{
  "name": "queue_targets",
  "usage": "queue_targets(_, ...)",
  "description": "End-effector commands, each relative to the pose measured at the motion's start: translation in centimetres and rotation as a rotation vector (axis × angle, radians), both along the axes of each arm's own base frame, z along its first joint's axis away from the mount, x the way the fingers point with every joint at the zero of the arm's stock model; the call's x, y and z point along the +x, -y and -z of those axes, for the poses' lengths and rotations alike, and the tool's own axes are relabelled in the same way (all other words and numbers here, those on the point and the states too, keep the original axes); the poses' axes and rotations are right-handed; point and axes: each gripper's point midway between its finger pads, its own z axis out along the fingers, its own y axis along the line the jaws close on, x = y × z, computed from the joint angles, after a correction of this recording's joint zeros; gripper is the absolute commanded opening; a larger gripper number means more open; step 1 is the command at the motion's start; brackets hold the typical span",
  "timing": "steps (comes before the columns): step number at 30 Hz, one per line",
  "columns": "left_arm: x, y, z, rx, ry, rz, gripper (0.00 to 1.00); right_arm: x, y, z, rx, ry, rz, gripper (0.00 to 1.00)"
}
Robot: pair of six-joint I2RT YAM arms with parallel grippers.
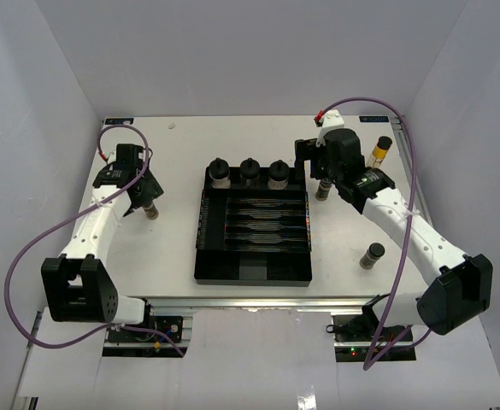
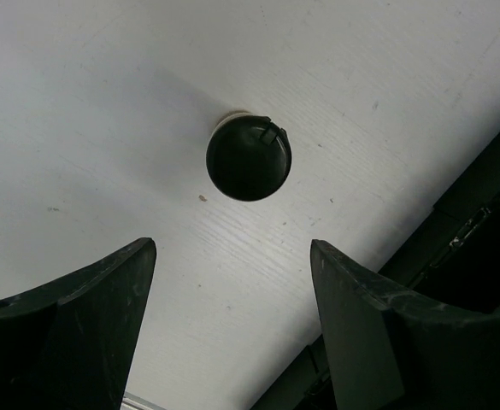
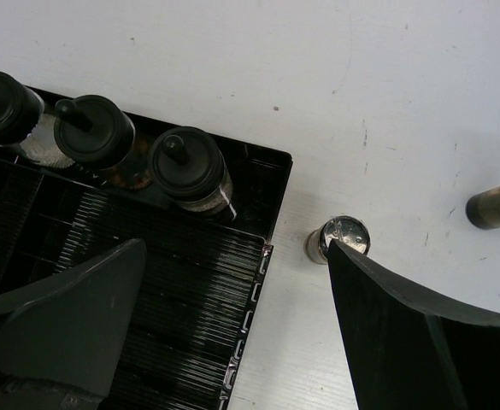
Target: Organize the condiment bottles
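Observation:
Three squat condiment bottles with black knobbed lids stand in the back row of the black tray. Left of the tray a black-capped bottle stands on the table. My left gripper hangs over it, open, and the bottle lies just beyond the fingertips, untouched. My right gripper is open above the tray's back right corner. Its right finger partly covers a shiny-topped bottle standing just outside the tray.
A dark-capped bottle stands on the table right of the tray. A slim yellowish bottle is at the back right. The tray's ribbed front compartments hold nothing. The tray's edge shows right of my left gripper.

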Motion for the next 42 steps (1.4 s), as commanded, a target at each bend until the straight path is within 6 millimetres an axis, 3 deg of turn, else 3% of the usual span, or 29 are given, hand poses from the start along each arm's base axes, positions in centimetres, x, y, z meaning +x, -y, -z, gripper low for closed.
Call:
queue_targets(1, 1.9, -0.5, -0.6, -0.009, 0.034, -0.02, 0.83, -0.1, 0.0, -1.8, 0.022, 0.07, -0.012, 0.94)
queue_targets(12, 4.1, -2.1, 2.0, -0.002, -0.016, -0.03, 0.81, -0.6, 0.2, -2.4, 0.041, 0.09, -0.016, 0.94)
queue_targets(19, 4.8, -2.6, 2.4, 0.003, -0.018, -0.019, 0.78, -0.7, 0.4, -2.6, 0.042, 0.103, -0.01, 0.94)
queue_targets(34, 4.1, -1.5, 3.6, -0.055, -0.054, 0.015, 0.62, -0.6, 0.4, -2.5, 0.038, 0.102, -0.004, 0.94)
queue_targets(38, 3.8, -1.2, 3.7, -0.066, -0.06, 0.021, 0.51, -0.6, 0.5, -2.5, 0.037, 0.101, -0.004, 0.94)
queue_targets(42, 3.6, -1.1, 3.3, -0.069, -0.067, 0.027, 0.28, -0.7, 0.5, -2.6, 0.035, 0.099, -0.003, 0.94)
